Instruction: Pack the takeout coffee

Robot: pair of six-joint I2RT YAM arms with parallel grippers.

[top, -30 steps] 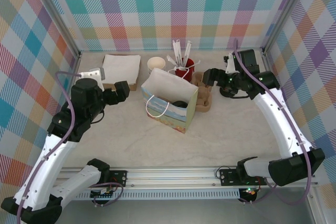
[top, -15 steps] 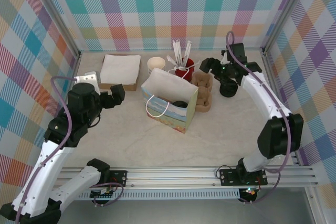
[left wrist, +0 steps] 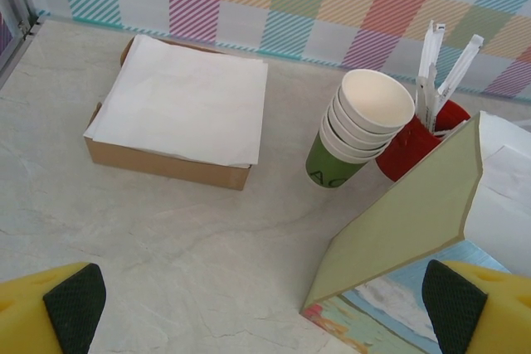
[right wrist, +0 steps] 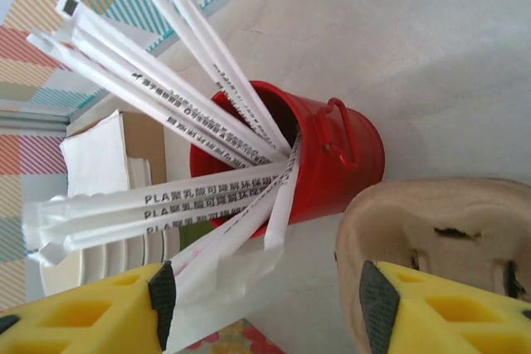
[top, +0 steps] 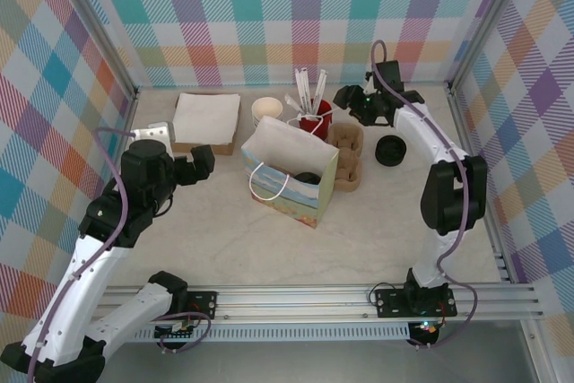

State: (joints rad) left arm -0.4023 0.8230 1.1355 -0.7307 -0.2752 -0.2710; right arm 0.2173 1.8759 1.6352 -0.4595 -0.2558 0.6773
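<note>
Right pincer (right wrist: 264, 292) nearer straw-filled red bucket (right wrist: 332, 163)

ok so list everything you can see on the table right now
printed paper gift bag: 1, white with blue-green print, table centre, open
takeout coffee with round black plastic lid: 1, only the black lid shows, inside the bag
stack of green paper cups: 1 stack, green with white rims, behind the bag
red metal bucket of wrapped straws: 1, red, right of the cups
brown pulp cup carrier: 1, brown, right of the bag
loose black plastic lids: count unclear, black, right of the carrier
cardboard tray of white napkins: 1, brown and white, back left
left pincer: open, left of the bag
right pincer: open, by the bucket
</note>
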